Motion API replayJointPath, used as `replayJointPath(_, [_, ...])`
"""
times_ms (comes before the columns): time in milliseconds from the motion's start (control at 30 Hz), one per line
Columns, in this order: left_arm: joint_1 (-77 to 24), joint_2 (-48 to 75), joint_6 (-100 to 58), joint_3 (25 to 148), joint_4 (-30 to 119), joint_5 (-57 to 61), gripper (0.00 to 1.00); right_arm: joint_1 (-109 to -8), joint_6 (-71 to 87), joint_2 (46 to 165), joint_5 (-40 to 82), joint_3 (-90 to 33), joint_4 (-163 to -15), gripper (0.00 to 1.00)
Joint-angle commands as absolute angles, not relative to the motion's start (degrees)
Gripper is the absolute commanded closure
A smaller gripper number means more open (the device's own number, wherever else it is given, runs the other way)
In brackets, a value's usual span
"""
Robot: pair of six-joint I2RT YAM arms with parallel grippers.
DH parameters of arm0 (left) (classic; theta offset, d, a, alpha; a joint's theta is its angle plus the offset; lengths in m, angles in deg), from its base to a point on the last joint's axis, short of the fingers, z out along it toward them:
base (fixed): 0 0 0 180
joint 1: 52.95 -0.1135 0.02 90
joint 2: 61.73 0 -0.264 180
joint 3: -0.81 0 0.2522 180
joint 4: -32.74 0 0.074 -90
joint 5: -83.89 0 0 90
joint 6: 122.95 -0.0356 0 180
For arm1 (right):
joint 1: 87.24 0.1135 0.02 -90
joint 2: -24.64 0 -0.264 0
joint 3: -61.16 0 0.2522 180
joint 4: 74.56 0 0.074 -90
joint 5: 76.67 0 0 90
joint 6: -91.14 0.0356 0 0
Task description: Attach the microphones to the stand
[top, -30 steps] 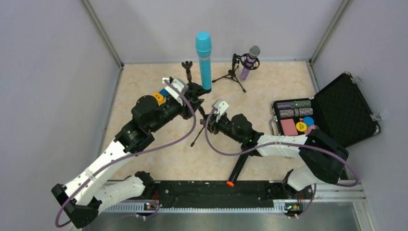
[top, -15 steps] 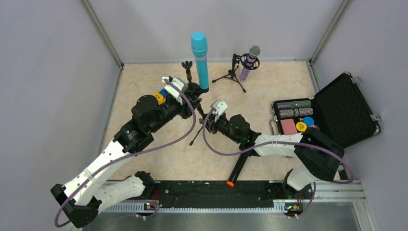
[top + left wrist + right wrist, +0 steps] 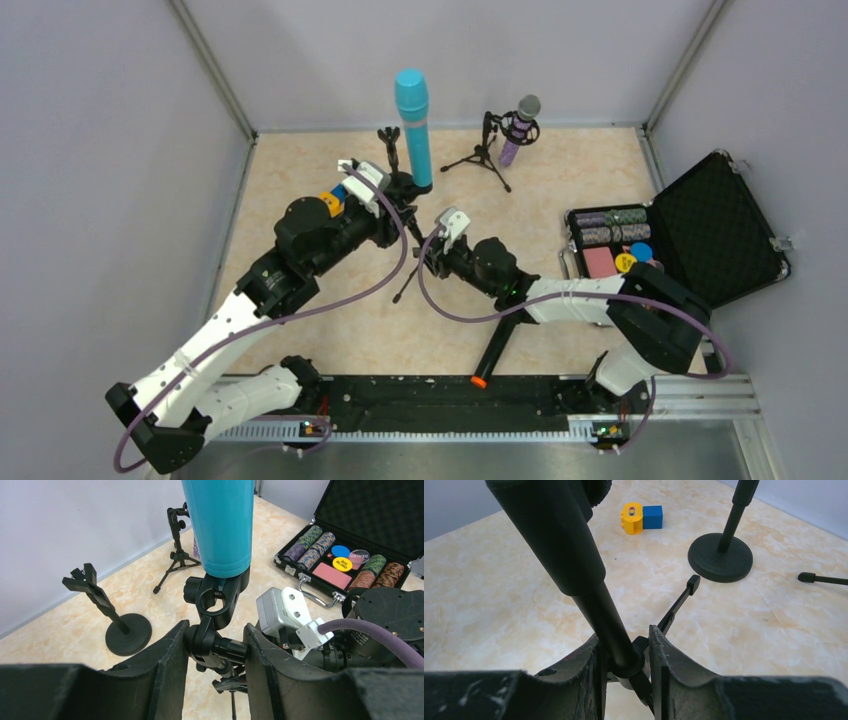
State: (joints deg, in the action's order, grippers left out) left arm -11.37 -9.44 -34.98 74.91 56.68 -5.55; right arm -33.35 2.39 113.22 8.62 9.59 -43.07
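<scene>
The light blue microphone (image 3: 413, 125) stands upright in the clip of a black tripod stand (image 3: 408, 285) at mid-table. My left gripper (image 3: 403, 192) is shut on that stand's clip joint (image 3: 216, 647), just below the blue microphone (image 3: 220, 525). My right gripper (image 3: 430, 255) is shut on the stand's pole (image 3: 616, 635) lower down. The glittery purple microphone (image 3: 518, 128) sits in another tripod stand (image 3: 483, 155) at the back. The black microphone with an orange end (image 3: 495, 350) lies on the table near the front, under my right arm.
A bare round-base stand (image 3: 390, 148) is at the back left; it also shows in the left wrist view (image 3: 127, 632). An open black case (image 3: 680, 235) of poker chips lies at the right. Yellow and blue blocks (image 3: 641, 517) lie behind my left gripper.
The blue microphone and its stand have shifted slightly to the left. My right gripper has moved left with the pole. Both grippers have kept their hold.
</scene>
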Motion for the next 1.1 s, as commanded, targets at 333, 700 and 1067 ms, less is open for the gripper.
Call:
replayJointPath(333, [-18.62,-14.91,-28.63,78.2,28.89,-1.5,1.0,-35.97,8.48,117.9,-0.8,14.12,-56.56,1.0])
replayJointPath(700, [-20.47,-13.56,-25.77,75.83,26.3,4.76,1.0,-36.39,8.58,116.05,3.76,11.01,-58.9,0.92])
replayJointPath(1067, [-20.5,-9.17,-28.73,70.69,22.73,14.11,1.0,-37.63,8.35,104.66,13.0,7.05,-62.71,0.3])
